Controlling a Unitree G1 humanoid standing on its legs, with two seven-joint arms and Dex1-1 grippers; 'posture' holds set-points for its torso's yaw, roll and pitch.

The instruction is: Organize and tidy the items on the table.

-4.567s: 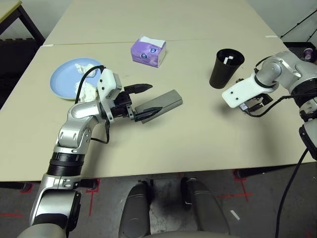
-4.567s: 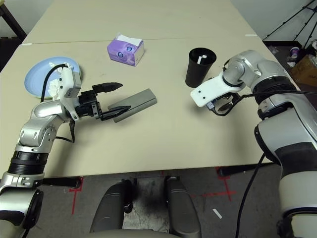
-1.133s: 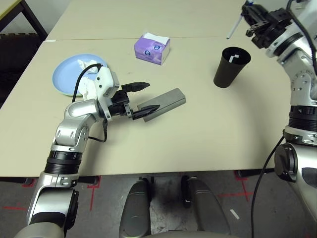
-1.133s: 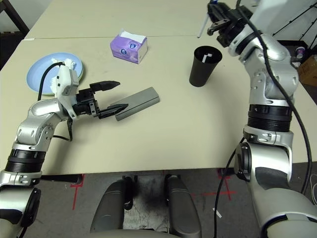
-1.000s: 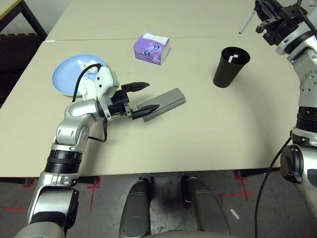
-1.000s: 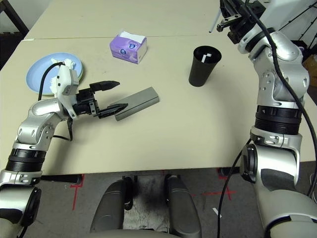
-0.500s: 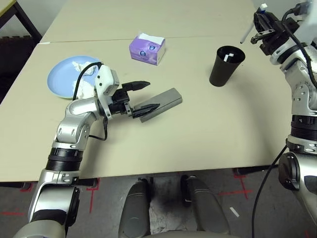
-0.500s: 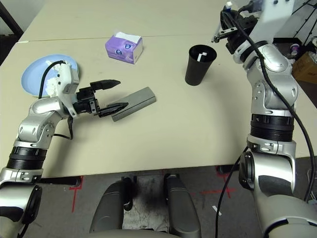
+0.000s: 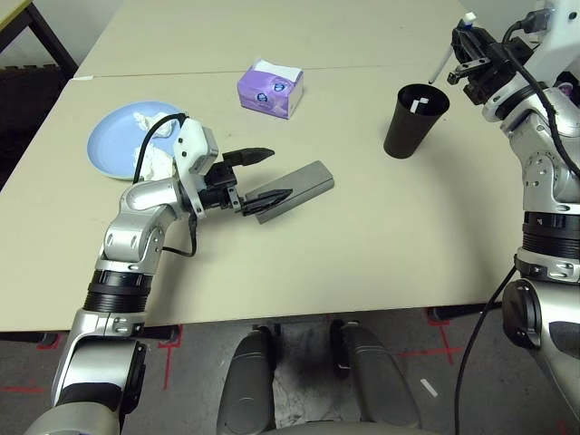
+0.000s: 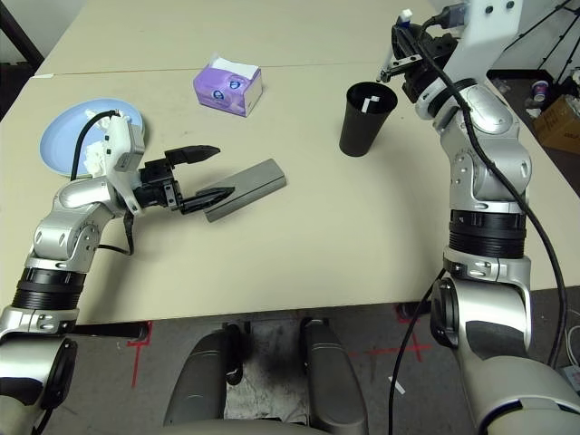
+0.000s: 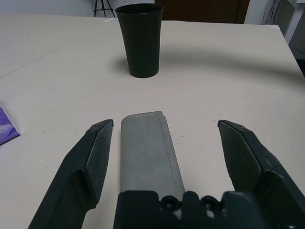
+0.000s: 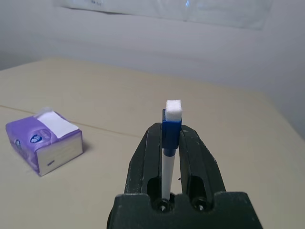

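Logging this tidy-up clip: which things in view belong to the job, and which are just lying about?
Part of the job:
- pen, clamped in the right gripper
- black cup, with another pen inside
- grey glasses case, on the table below the open left gripper fingers
- light blue plate with tissue wads
- table

Lying about:
- purple tissue pack

Tissue wads [image 9: 156, 161] — partly behind left arm.

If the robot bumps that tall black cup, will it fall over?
Probably, yes. The tall black plastic cup is narrower at its base than at its rim, so a sideways knock could tip it. It looks thin-walled and likely light, holding little besides a white pen, so it may also slide on the smooth beige table.
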